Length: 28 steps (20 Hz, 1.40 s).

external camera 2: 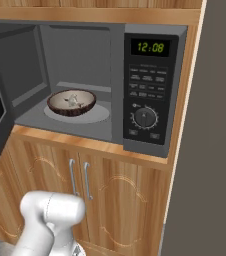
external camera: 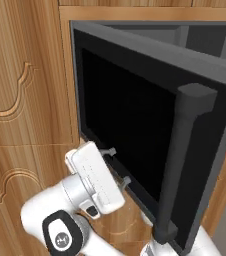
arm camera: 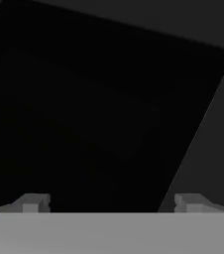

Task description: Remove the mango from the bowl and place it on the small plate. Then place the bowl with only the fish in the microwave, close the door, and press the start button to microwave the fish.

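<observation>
- I see my two-finger gripper (external camera: 119,166) spread wide, fingertips at the dark grey, black-windowed door (external camera: 135,125).
- Dark brown bowl (external camera 2: 71,102) sits inside the open microwave (external camera 2: 150,90).

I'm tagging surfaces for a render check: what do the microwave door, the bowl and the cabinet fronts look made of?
Door: matte dark grey frame, plastic or painted metal, around a glossy-black, glass-like window. Bowl: dark brown outside, pale inside, probably glazed ceramic, though rough like coconut shell. Cabinet fronts: warm wood with visible grain and carved curves.
</observation>
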Motion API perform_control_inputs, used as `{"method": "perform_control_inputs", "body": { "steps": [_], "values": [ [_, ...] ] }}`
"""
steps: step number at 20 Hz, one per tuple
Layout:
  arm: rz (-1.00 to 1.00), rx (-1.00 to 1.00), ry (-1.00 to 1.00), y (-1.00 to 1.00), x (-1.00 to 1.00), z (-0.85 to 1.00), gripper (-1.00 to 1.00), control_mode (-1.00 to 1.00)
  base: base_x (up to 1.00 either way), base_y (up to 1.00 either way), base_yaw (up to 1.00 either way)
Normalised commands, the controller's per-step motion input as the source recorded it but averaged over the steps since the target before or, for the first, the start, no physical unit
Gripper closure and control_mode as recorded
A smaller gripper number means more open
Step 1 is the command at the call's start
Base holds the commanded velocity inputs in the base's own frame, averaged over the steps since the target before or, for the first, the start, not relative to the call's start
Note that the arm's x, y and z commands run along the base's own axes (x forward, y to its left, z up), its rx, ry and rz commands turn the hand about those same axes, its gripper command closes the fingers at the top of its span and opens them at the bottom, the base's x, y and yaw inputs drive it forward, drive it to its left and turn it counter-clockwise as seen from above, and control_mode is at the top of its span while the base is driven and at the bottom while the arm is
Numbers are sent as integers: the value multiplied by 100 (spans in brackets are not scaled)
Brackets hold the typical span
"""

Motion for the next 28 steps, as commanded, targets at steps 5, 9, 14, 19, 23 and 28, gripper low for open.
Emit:
{"method": "perform_control_inputs", "body": {
  "steps": [5,9,14,19,23,28],
  "values": [
    [16,23,-6,-83,0,25,-100,-100,0,0,0],
    [14,22,-6,-91,0,28,-100,-100,0,0,0],
    [13,21,-7,-96,1,24,-100,-100,0,0,0],
    [13,21,-6,-95,4,21,-100,-100,0,0,0],
    [12,20,-5,-87,7,26,-100,-100,0,0,0],
    [15,19,-1,-75,12,7,-100,-100,0,0,0]
  ]
}}
